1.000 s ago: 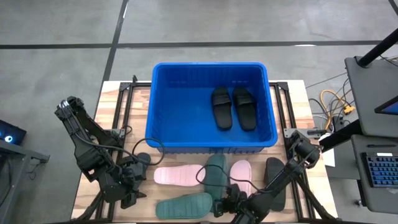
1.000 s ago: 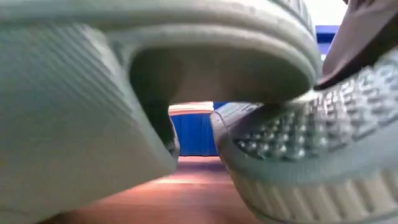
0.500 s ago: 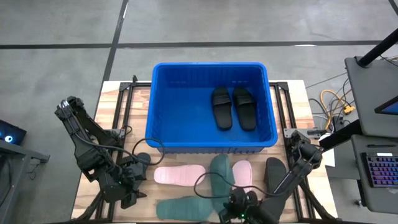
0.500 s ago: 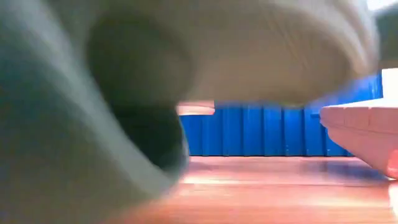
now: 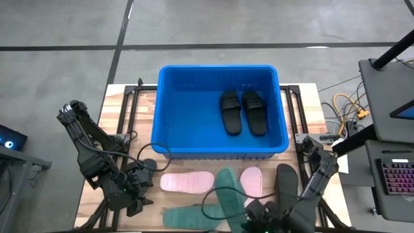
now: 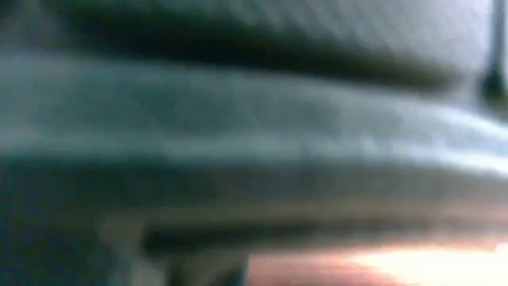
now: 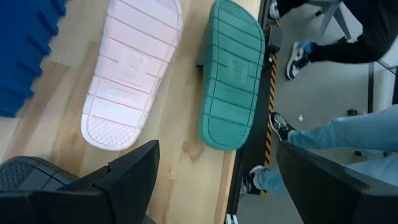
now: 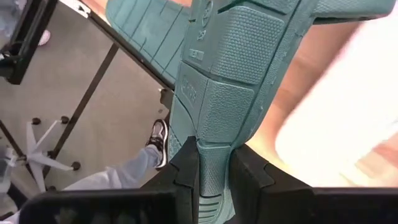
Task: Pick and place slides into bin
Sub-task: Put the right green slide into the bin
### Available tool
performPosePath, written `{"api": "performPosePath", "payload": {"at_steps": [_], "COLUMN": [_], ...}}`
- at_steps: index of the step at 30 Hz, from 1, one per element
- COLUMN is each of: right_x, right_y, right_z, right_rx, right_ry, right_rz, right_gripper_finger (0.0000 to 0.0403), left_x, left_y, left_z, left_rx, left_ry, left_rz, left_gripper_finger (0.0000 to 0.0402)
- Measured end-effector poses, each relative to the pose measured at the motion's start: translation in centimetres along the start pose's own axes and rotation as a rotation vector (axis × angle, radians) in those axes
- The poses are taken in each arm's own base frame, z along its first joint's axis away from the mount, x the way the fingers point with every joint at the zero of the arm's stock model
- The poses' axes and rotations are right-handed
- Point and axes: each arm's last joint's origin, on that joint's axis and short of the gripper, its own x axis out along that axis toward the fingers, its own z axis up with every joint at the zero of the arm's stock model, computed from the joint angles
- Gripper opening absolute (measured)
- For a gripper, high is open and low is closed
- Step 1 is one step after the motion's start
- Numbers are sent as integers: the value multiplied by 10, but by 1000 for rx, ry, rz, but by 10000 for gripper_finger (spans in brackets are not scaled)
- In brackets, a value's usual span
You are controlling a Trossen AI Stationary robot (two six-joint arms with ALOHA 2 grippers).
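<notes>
One dark green slide [image 5: 228, 191], pinched in the right gripper [image 8: 214, 167] jaws at the table's near edge, lies lengthwise toward the bin [image 5: 169, 150] beyond; left gripper [image 7: 214, 171], jaws spread, waits.

Two dark jointed arms, blk cables looped alongside, left claw [image 5: 132, 194] w/ blocky blk fingers [image 7: 134, 168]

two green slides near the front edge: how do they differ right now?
The dark green rubber slide in the right claw is pinched at one end; the other dark green rubber slide lies untouched on the wooden table.
The held one runs toward the bright blue plastic bin; the free one lies crosswise, parallel to the bin's front wall.
Both share colour and shape.
</notes>
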Motion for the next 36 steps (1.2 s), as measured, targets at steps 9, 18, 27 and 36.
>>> {"api": "performPosePath", "payload": {"at_steps": [9,18,27,36], "right_x": [-63,-78,-86,-81], "right_y": [-10,-26,-51,-89], "right_z": [39,120,212,296], "right_rx": [35,-7,-25,76], "right_ry": [-102,-209,-271,-249], "right_rz": [84,-3,-65,-132], "right_gripper_finger": [45,45,45,45], "left_x": [0,-4,-33,-98], "left_y": [0,3,-1,5], "left_z": [2,12,47,89], "left_rx": [-3,-18,16,168], "left_ry": [-54,-199,-385,-608], "left_rz": [22,78,94,211], "left_gripper_finger": [306,306,306,305]}}
